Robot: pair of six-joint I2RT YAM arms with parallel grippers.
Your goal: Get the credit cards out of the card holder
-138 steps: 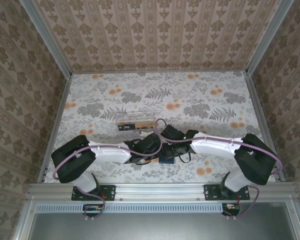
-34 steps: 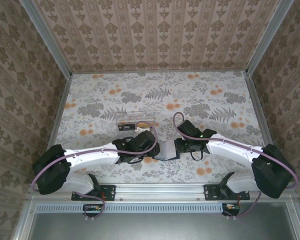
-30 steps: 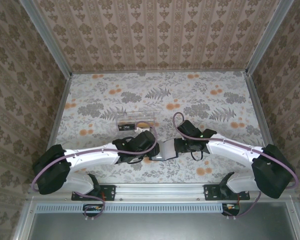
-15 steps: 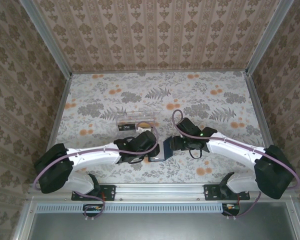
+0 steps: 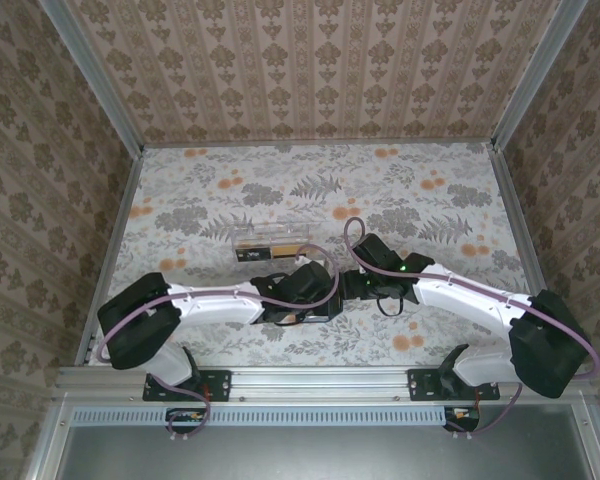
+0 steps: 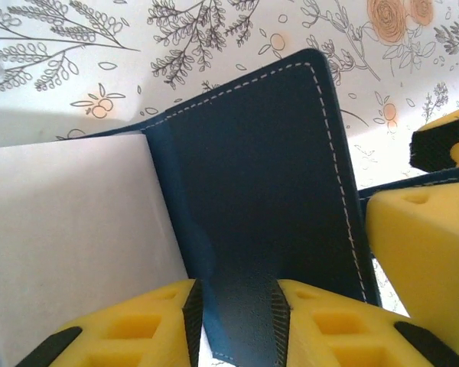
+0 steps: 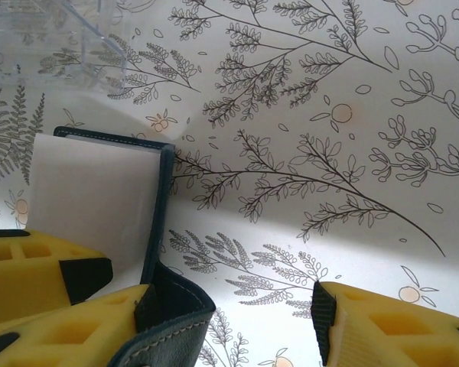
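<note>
Card holder (image 6: pixel 252 176) open at near-centre of desk (image 5: pixel 400 190), just near of clear box (image 5: pixel 270 240). Left end effector (image 6: pixel 237 321) is part open over its navy flap. Right end effector (image 7: pixel 233 313) spread wide, one finger touching the holder's edge.

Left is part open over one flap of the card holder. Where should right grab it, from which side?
Grip the card holder's curled navy flap at its stitched edge, from the right, opposite the left gripper. It stands off the table beside the open right gripper, so a finger probably fits each face.
</note>
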